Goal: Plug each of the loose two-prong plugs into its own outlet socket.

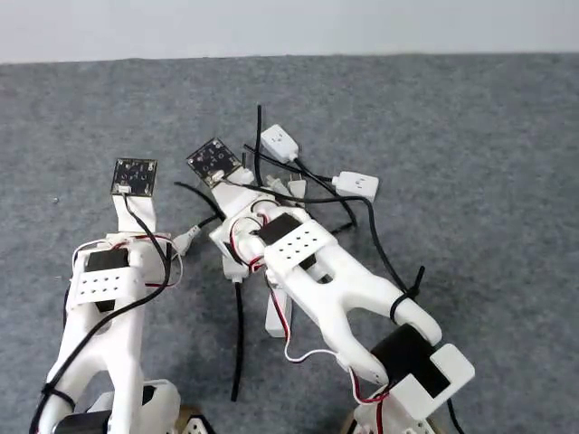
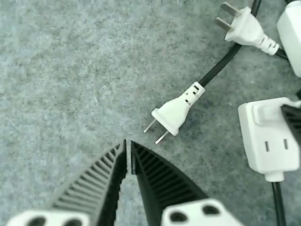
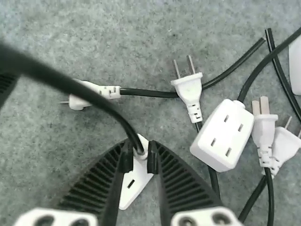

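Observation:
My left gripper (image 2: 127, 143) is shut and holds nothing, its tips just short of the prongs of a loose white two-prong plug (image 2: 171, 113) lying on the carpet. A white outlet socket (image 2: 268, 141) lies beyond that plug, and a second plug (image 2: 244, 26) lies farther off. My right gripper (image 3: 138, 148) is shut on the neck of a white plug, where its black cable (image 3: 70, 84) comes out, with the plug in a white outlet socket. Ahead of it lie a plug (image 3: 188, 87), another plug (image 3: 84, 96) and a white multi-slot socket block (image 3: 221, 134).
Grey carpet (image 1: 470, 117) covers the table. Two white sockets (image 1: 279, 140) (image 1: 355, 183) lie past the arms among tangled black cables (image 1: 380, 244). Two more plugs (image 3: 263, 122) (image 3: 284, 139) lie beside the socket block. Open carpet lies to the far left and right.

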`<state>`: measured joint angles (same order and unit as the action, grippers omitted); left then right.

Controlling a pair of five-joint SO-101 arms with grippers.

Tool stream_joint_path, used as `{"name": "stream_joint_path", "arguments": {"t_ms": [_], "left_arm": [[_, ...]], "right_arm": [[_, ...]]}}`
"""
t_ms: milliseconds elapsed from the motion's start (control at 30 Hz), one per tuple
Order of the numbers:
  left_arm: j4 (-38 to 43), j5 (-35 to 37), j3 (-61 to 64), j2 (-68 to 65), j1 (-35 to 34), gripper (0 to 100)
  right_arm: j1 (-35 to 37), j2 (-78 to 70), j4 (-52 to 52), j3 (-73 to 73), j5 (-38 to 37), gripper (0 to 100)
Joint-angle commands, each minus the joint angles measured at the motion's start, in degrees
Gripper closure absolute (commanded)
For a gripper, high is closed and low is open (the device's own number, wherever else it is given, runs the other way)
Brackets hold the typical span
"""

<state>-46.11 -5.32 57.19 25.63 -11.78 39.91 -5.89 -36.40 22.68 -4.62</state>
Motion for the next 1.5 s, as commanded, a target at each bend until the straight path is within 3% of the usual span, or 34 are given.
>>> {"name": "stream_joint_path", "arguments": {"t_ms": [0, 267, 367, 633, 833, 1100, 1200, 1367, 1467], "left_arm": [[1.2, 0.4, -2.3, 1.1, -0.4, 99], [1.4, 0.7, -2.7, 1.2, -0.6, 99], [3.5, 1.7, -2.7, 1.4, -3.3, 99], [4.5, 12.8, -6.2, 1.1, -11.3, 99], [4.7, 23.6, -8.0, 1.1, -16.2, 97], [5.8, 23.9, -7.5, 1.1, -16.1, 92], [5.9, 24.2, -7.5, 1.1, -16.0, 92], [10.0, 24.2, -5.2, 1.1, -14.4, 92], [10.5, 24.2, -5.0, 1.1, -13.9, 92]], "right_arm": [[0.0, -1.5, -1.7, -0.2, -0.2, 96.9], [2.2, 3.9, -7.8, -0.2, 10.1, 68.8], [2.9, 6.1, -9.5, -0.2, 16.3, 69.1], [4.6, 6.9, -7.3, 0.2, 33.1, 69.1], [7.0, -0.2, 1.5, -0.3, 32.7, 69.1], [5.3, -11.1, -3.4, -10.0, 28.4, 69.3], [5.2, -16.1, -10.1, -17.1, 28.3, 73.4], [1.7, -21.1, -20.0, -26.6, 28.4, 99.8], [-1.8, -18.9, -22.1, -26.8, 28.4, 99.0]]}}
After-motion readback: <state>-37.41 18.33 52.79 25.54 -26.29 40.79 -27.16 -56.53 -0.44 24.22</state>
